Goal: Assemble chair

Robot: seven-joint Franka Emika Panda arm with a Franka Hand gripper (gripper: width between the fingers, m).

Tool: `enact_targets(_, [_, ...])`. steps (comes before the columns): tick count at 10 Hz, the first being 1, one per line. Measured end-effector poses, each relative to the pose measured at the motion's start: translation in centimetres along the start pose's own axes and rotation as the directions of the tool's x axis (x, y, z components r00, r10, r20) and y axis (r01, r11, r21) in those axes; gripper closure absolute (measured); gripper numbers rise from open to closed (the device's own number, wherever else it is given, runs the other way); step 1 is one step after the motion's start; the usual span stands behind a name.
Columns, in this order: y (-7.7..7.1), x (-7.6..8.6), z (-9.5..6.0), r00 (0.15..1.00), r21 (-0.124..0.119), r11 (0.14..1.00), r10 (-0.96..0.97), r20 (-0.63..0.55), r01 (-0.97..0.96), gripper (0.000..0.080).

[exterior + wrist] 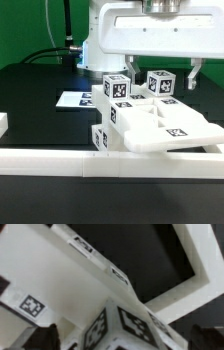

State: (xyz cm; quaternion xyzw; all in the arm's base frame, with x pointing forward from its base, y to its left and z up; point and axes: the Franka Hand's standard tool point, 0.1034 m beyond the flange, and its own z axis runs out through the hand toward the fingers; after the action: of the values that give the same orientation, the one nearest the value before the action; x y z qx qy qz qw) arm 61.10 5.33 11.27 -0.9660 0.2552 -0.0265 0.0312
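Jaws spread wide above the chair (150,115) — part-built, at the near right of the tabletop (40,75), against the border rail (60,160); next, probably seating a leg squarely.

Exterior view: low, near table height, facing across the border rail (60,163) toward the chair parts (150,125) and arm base behind; mid-close, marker board (75,100) in background; wrist view: mounted on arm, pressed very close to chair parts (120,325), blurred, black table (140,252) behind; shared: tagged white chair parts, border rail and black table.
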Motion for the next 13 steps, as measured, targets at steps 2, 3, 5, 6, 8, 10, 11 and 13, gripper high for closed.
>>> enact_targets(2, [0.06,0.01,0.02,0.995,-0.001,0.995,-0.101,0.0,0.101,0.0151])
enact_targets(3, [0.13,0.05,0.03,0.985,-0.001,0.985,-0.175,0.001,0.175,0.0151])
enact_targets(5, [0.18,0.07,0.03,0.941,-0.004,0.941,-0.34,0.001,0.34,0.0151])
enact_targets(6, [0.19,0.06,0.03,0.919,-0.011,0.918,-0.395,0.001,0.395,0.0151])
enact_targets(8, [0.25,0.12,0.0,0.865,-0.013,0.865,-0.502,0.003,0.502,0.0151])
enact_targets(10, [0.51,0.28,0.0,0.785,-0.021,0.785,-0.619,0.006,0.619,0.0151])
enact_targets(11, [0.5,0.25,0.01,0.769,-0.022,0.768,-0.64,0.007,0.64,0.0151])
enact_targets(13, [0.36,0.15,0.03,0.766,-0.025,0.766,-0.643,0.007,0.643,0.0198])
